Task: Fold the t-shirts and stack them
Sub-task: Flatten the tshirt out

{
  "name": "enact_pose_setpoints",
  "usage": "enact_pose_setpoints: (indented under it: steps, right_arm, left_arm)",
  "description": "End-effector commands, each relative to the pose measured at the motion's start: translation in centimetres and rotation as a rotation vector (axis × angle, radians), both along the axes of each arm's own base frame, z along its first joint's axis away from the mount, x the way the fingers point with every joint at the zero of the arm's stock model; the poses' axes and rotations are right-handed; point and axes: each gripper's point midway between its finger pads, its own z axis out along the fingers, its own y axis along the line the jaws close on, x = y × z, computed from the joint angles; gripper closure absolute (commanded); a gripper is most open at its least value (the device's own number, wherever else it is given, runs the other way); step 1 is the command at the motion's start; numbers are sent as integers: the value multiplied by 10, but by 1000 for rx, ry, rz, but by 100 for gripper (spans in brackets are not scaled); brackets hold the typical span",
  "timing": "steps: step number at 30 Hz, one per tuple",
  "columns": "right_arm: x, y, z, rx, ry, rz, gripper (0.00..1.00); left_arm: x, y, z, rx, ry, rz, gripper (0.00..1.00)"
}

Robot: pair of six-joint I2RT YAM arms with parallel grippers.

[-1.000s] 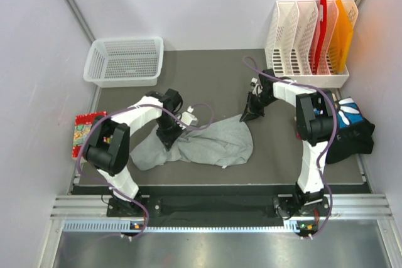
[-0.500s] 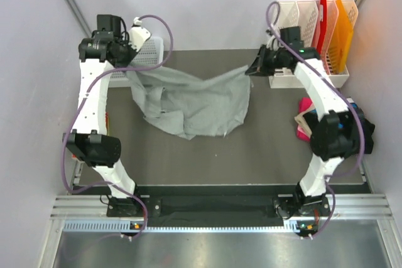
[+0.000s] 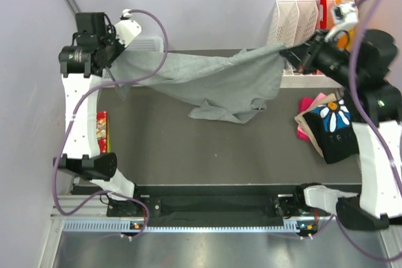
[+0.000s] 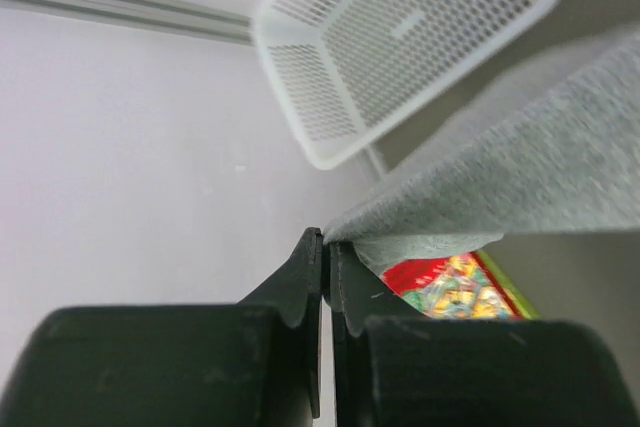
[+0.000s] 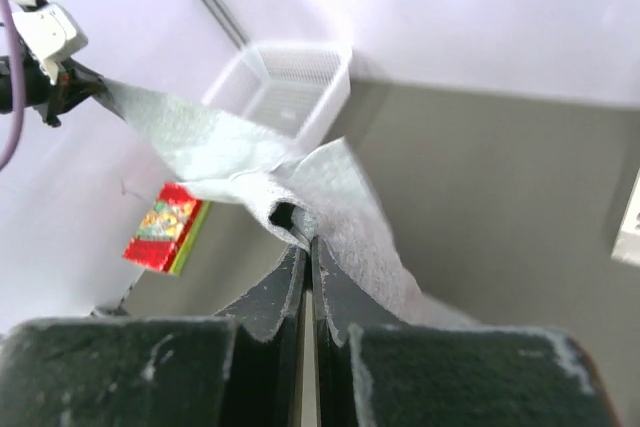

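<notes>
The grey shirt (image 3: pixel 213 83), a soft matte knit, spans above the dark bench (image 3: pixel 188 155) as a sagging band; whether its crumpled lower folds touch down is unclear. The left claw (image 4: pixel 325 244) is pinching a thin edge and the right claw (image 5: pixel 305 239) a bunched corner. The cloth partly hides a white mesh basket (image 4: pixel 400 37). Since half a second ago the arms have spread wider, pulling the shirt tauter
</notes>
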Motion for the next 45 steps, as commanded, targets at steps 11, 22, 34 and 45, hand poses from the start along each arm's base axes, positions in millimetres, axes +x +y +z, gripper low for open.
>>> enact_pose_setpoints:
  steps: [11,22,34,45]
  right_arm:
    - [-55,-46,96,21,-273,-217,100]
    - [95,-43,-126,-90,357,-302,100]
    - [175,-36,-264,-165,607,-302,100]
    - [209,-28,-287,-193,636,-282,100]
  left_arm:
    - [-84,-29,65,-59,-134,-200,100]
    - [-110,-41,-185,-188,515,-158,100]
    - [-20,-11,-289,-40,649,-34,100]
    - [68,3,-308,-25,615,98,100]
